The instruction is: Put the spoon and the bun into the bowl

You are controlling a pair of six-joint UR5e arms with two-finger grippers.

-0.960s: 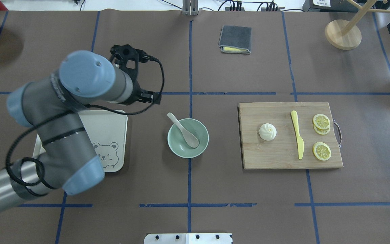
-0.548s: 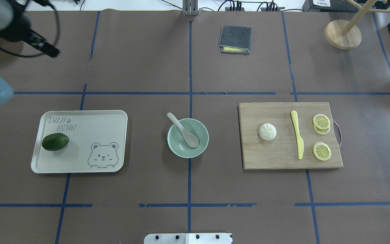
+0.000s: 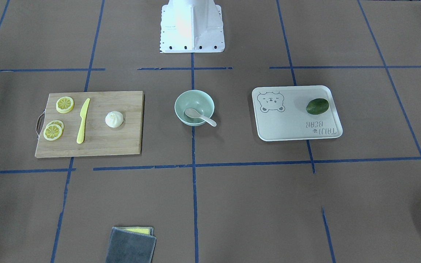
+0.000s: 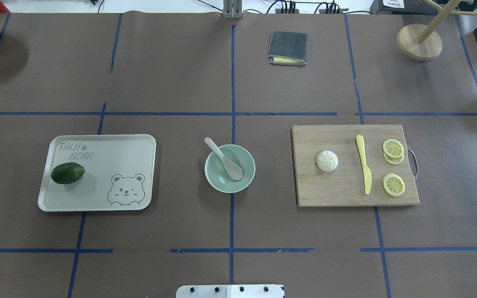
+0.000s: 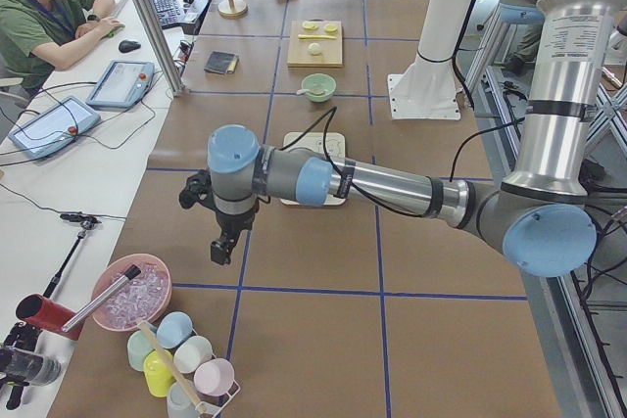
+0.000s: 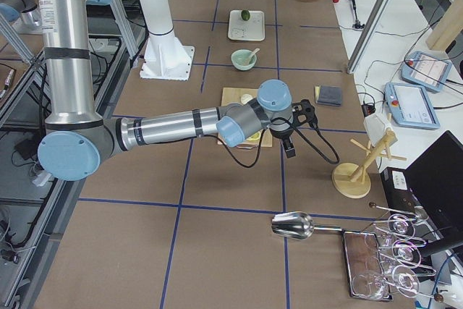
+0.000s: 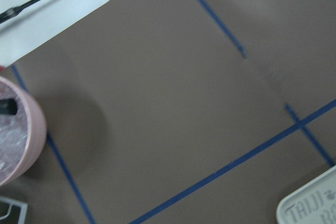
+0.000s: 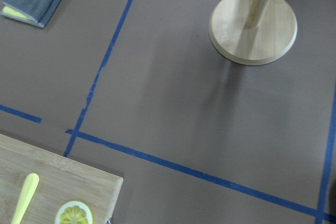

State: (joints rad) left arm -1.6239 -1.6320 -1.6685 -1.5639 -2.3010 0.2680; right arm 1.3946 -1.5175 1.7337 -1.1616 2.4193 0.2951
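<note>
From overhead the spoon (image 4: 224,159) sits with its scoop down inside the mint-green bowl (image 4: 246,179), its handle leaning out over the rim towards the far left. The bun (image 4: 327,161) rests on the wooden cutting board (image 4: 338,191), well to the bowl's right, with the yellow knife (image 4: 363,163) and the lemon slices (image 4: 393,184) beyond it.

That view and the front-facing one take in only the table things. The arms show in the two end views. From the left end, the left gripper (image 5: 225,247) hangs above the brown paper between the bear tray (image 5: 294,198) and a pink bowl of ice (image 5: 102,293), well apart from the mint bowl. Its wrist camera catches that pink rim and one corner of the tray.

From the right end, the right gripper (image 6: 289,148) hovers just past the board's outer end, near the folded grey cloth (image 6: 330,95), with the bun close by on the board behind the forearm. Its wrist camera looks down on a round wooden stand base (image 8: 231,31) and the board's corner. I cannot tell whether either gripper's fingers are apart or together.
</note>
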